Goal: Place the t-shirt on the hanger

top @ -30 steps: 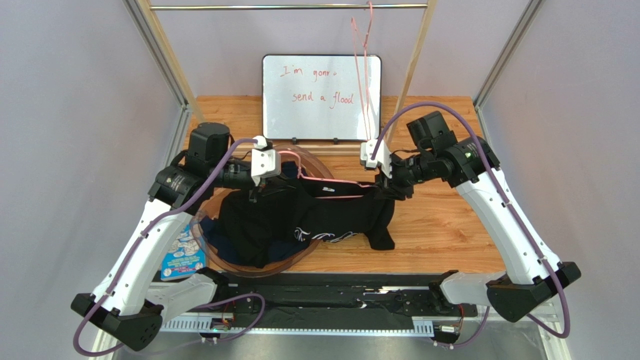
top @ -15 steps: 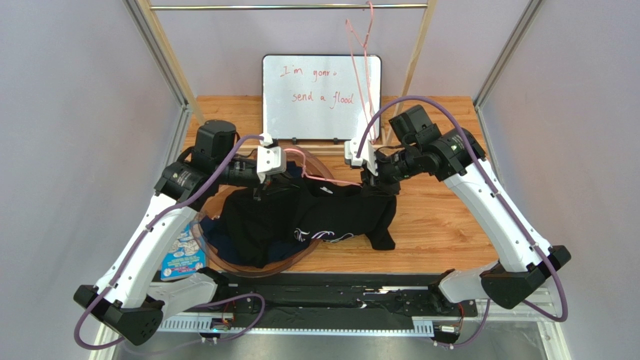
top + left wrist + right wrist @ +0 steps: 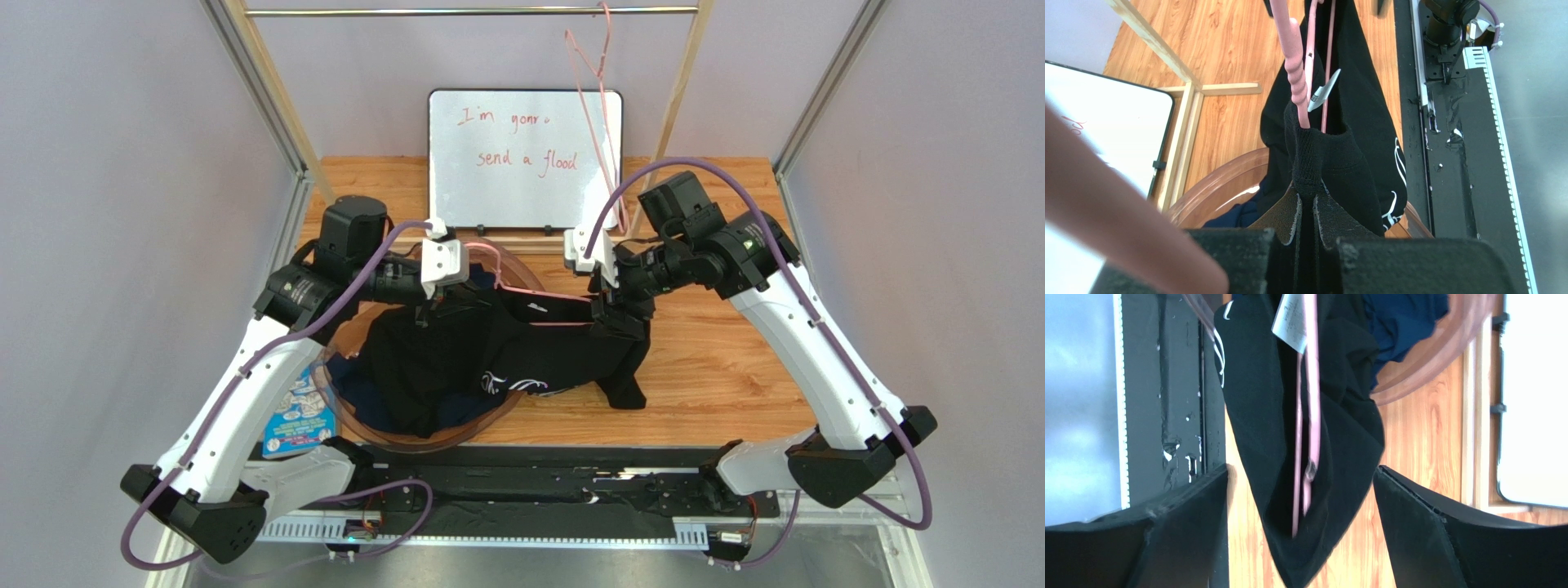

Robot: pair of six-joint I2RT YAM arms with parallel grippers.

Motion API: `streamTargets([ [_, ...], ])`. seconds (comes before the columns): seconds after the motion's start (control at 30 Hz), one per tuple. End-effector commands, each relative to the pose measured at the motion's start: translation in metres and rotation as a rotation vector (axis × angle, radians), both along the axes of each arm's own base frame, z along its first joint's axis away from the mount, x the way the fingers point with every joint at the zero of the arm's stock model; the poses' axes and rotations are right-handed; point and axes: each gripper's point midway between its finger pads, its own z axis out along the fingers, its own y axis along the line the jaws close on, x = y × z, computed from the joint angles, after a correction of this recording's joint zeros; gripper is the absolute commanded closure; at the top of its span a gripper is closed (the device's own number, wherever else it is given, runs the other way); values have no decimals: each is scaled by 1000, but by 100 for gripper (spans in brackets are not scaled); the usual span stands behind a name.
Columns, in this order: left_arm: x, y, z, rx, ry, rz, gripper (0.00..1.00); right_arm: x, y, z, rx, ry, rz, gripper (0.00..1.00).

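The black t-shirt [image 3: 540, 355] with its white script print hangs between my two grippers, its lower part draped over the basket and the table. The pink wire hanger [image 3: 552, 298] runs inside its shoulders. In the left wrist view the hanger's neck [image 3: 1293, 67] rises out of the collar. My left gripper [image 3: 429, 306] is shut on the ribbed collar [image 3: 1313, 177]. My right gripper [image 3: 613, 312] stands open, a finger on either side of the shirt's shoulder end [image 3: 1339, 453]. Neither finger touches the cloth. The hanger's wire [image 3: 1310, 416] shows inside that end.
A brown translucent basket [image 3: 405, 435] under the shirt holds a navy garment [image 3: 353, 392]. A whiteboard [image 3: 524, 159] stands at the back. A second pink hanger [image 3: 597, 86] hangs from the top rail. A blue card [image 3: 298, 414] lies at the left.
My right gripper moved left toward the shirt, then opened and let go of the shoulder end. The left gripper kept its hold on the collar.
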Motion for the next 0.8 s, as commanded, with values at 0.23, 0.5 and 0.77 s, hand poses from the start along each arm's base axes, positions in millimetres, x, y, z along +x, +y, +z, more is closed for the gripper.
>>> streamTargets([
  [0.23,-3,-3,17,-37,-70,-36,100,-37,-53,10,6,28,-106,39],
  [0.5,-4,-3,20,-43,-68,-37,100,-27,-49,5,0,51,-106,53],
  [0.77,-5,-3,20,-44,-65,-36,100,-22,-43,2,1,71,-81,70],
])
